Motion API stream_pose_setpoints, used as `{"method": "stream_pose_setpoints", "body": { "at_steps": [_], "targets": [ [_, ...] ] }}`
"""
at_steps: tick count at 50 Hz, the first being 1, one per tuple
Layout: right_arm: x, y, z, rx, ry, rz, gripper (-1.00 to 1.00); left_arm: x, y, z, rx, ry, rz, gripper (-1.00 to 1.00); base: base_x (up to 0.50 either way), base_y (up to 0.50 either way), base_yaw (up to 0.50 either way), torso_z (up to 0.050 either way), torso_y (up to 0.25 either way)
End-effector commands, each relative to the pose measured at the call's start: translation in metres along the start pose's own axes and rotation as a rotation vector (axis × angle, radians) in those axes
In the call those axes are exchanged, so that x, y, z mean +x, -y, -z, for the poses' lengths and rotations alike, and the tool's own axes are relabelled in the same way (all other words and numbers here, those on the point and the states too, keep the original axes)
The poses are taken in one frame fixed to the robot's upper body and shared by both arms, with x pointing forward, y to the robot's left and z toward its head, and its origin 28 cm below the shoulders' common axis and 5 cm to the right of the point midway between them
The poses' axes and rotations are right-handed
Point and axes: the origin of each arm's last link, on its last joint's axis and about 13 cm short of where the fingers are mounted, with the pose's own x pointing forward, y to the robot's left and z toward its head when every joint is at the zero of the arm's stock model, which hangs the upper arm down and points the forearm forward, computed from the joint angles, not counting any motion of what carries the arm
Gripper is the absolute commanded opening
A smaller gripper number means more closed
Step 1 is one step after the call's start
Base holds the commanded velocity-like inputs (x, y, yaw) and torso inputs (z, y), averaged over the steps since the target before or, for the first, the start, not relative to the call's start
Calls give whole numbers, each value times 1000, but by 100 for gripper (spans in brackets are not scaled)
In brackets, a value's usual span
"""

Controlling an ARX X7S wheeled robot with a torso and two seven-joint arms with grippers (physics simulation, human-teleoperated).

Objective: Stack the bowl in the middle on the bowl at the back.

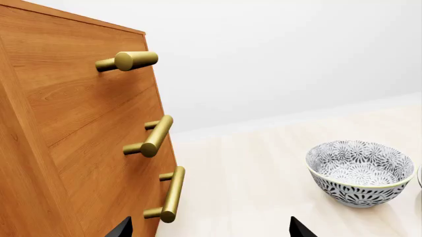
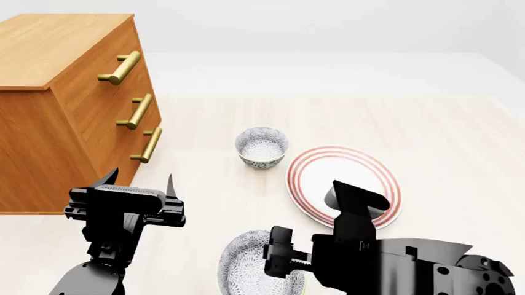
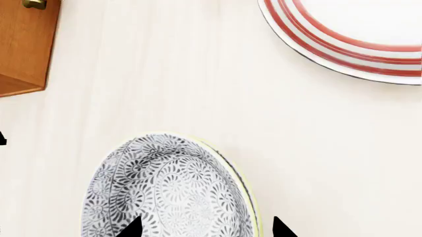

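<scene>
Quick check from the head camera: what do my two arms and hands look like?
Both arms are matte black and blocky. The left hand has two thin, pointed black fingers on a ribbed crossbar. The right hand is bulkier, with a boxy angular housing. No cables are visible.

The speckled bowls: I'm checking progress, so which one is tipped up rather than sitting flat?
The near bowl, at the right gripper, is tipped up. The far bowl, beside the red-ringed plate, sits upright.
</scene>
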Motion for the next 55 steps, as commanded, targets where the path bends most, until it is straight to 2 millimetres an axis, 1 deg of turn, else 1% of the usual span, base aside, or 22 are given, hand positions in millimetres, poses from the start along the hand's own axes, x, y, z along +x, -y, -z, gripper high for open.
{"method": "stream_pose_setpoints", "body": {
  "at_steps": [1,4,10,15,20,27,30,34,37,40,45,47,51,55],
  "targets": [
    [-6,-4,0,-50,28,-28,100,0,0,0,-1,-1,2,100,0,0,0,0,0],
    [-15,-9,-2,-69,53,-47,100,0,0,0,0,0,2,100,0,0,0,0,0],
    [-27,-14,-4,-81,91,-59,100,0,1,-3,-2,6,4,100,0,0,0,0,0],
    [-36,-15,-7,-76,124,-62,100,-2,-1,-10,-2,18,8,100,0,0,0,0,0],
    [-50,-13,-9,-67,182,-34,100,-10,-3,-25,4,28,30,100,0,0,0,0,0],
    [-77,-6,-10,-70,307,36,100,-36,-10,-60,-5,48,89,100,0,0,0,0,0],
    [-87,2,-6,-115,390,111,100,-51,-14,-77,-23,35,139,100,0,0,0,0,0],
    [-90,15,2,-158,468,204,100,-65,-19,-93,-30,28,174,100,0,0,0,0,0],
    [-99,22,11,-209,538,260,100,-73,-24,-103,-30,22,186,100,0,0,0,0,0],
    [-106,27,18,-260,624,284,100,-79,-28,-110,-30,25,180,100,0,0,0,0,0],
    [-110,34,28,-324,722,323,100,-85,-32,-120,-23,43,164,100,0,0,0,0,0],
    [-112,36,30,-328,736,327,100,-86,-33,-122,-21,47,161,100,0,0,0,0,0],
    [-124,37,34,-356,811,340,100,-90,-36,-127,-21,51,151,100,0,0,0,0,0],
    [-131,39,36,-360,854,345,100,-92,-38,-130,-23,55,137,100,0,0,0,0,0]
  ]
}}
